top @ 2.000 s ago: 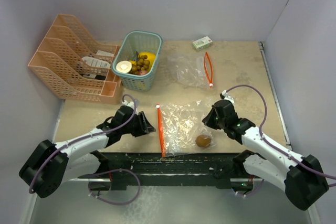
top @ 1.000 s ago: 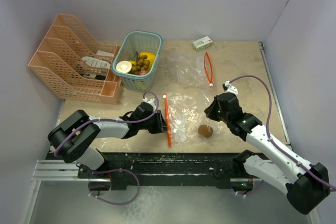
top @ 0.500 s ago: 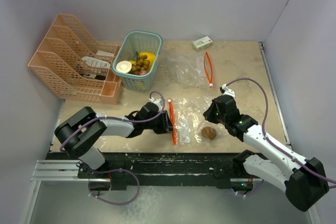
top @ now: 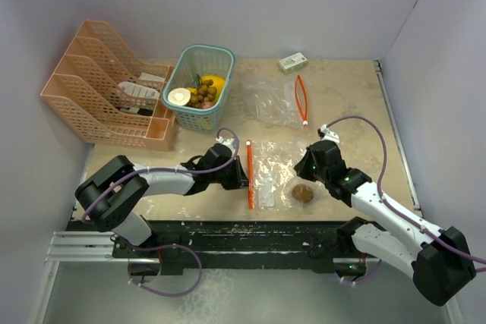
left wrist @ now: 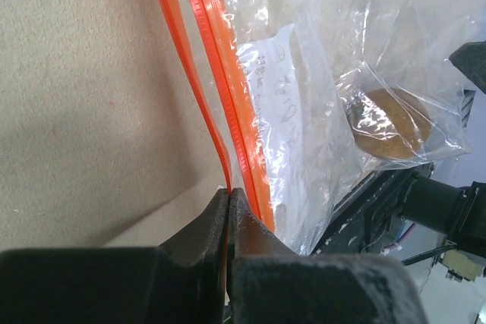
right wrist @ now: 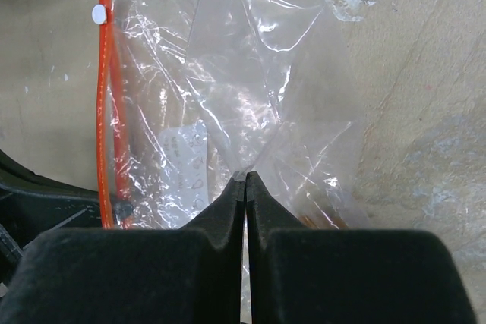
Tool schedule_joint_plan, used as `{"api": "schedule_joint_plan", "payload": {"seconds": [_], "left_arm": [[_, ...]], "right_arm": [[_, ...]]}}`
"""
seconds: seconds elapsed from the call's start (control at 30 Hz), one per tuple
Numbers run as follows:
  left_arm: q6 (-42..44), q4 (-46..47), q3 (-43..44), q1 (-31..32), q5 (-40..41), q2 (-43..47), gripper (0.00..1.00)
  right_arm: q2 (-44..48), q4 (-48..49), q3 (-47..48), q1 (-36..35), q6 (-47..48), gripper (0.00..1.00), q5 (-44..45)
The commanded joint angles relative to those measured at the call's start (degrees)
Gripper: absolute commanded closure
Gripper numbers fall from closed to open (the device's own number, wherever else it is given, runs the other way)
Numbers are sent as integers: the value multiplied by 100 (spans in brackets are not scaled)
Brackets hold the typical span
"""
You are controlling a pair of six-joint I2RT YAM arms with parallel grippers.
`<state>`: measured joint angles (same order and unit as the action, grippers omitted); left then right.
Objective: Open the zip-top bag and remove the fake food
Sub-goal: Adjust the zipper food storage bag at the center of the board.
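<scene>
A clear zip-top bag (top: 275, 172) with an orange zip strip (top: 249, 174) lies bunched near the table's front edge. A round brown fake food piece (top: 302, 193) sits inside it. My left gripper (top: 241, 177) is shut on one lip of the orange strip (left wrist: 199, 73), with the other lip beside it; the brown piece (left wrist: 389, 123) shows through the plastic. My right gripper (top: 304, 166) is shut on a pinched fold of the bag's plastic (right wrist: 250, 58), lifting it. More fake food, a yellow fruit (top: 214, 81), a grape cluster (top: 203, 93) and a beige piece (top: 179, 96), lies in a basket.
The teal basket (top: 199, 117) stands at the back left beside a peach file rack (top: 106, 85). A second clear bag (top: 272, 100) with an orange zip (top: 301, 100) lies behind. A small white-green box (top: 292, 61) sits at the back wall.
My left gripper reached the bag, closed on the orange strip and pushed it right. The bag has bunched narrower. My right gripper holds nearly the same spot.
</scene>
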<state>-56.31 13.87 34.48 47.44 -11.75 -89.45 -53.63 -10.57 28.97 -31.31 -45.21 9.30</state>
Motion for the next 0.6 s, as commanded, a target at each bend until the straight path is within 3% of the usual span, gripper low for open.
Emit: {"api": "schedule_joint_plan", "payload": {"seconds": [0.0,0.1,0.33,0.57], "left_arm": [[179,-191,158,-1,138,216,100],[279,-395,151,-10,208,246,100],[309,-874,-101,-61,615,767,64],[163,-331,-464,-226,299,1409,61]], "right_arm": [[38,64,-44,20,109,100,105],[102,-5,-65,21,131,100,157],[92,29,-89,25,136,100,165],[34,90,-79,24,143,100,108]]}}
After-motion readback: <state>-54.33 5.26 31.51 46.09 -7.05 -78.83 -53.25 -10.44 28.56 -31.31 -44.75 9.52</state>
